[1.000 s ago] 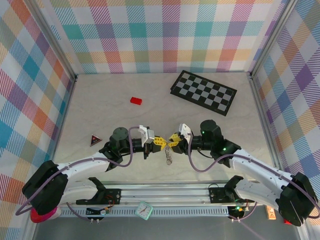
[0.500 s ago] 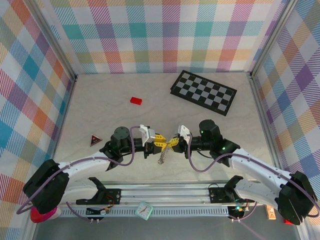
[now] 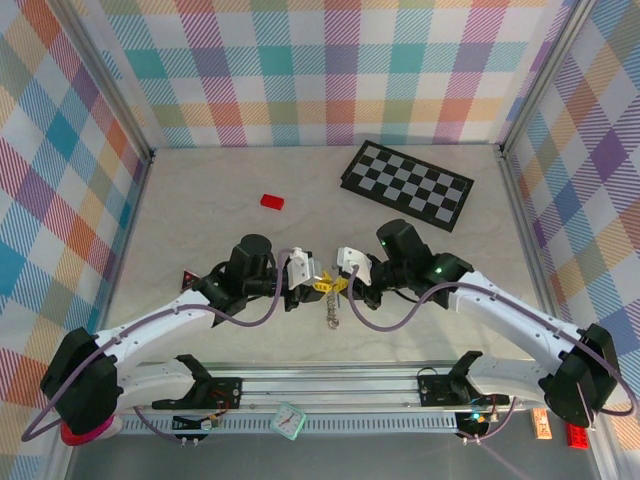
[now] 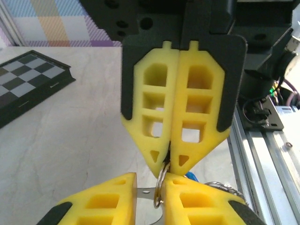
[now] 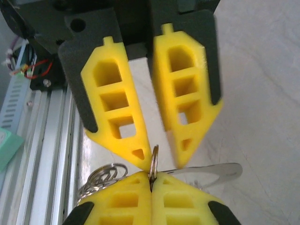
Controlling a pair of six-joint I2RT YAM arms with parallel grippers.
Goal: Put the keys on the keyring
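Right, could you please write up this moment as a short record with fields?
left gripper: jaws slightly apart about the keyring; grip unclear
right gripper: shut on the keyring
metal blade: flat, sticking out beside the left gripper's fingertip
small rings: bunch dangling below the grippers
checkerboard: lying flat, beyond the grippers, to the right
red block: beyond the grippers, to the left, on its own

pale marbled surface (image 3: 200,225). checkerboard (image 3: 407,186) lies flat at the far right, red block (image 3: 272,201) left of it, small dark triangle (image 3: 187,279) near the left edge.
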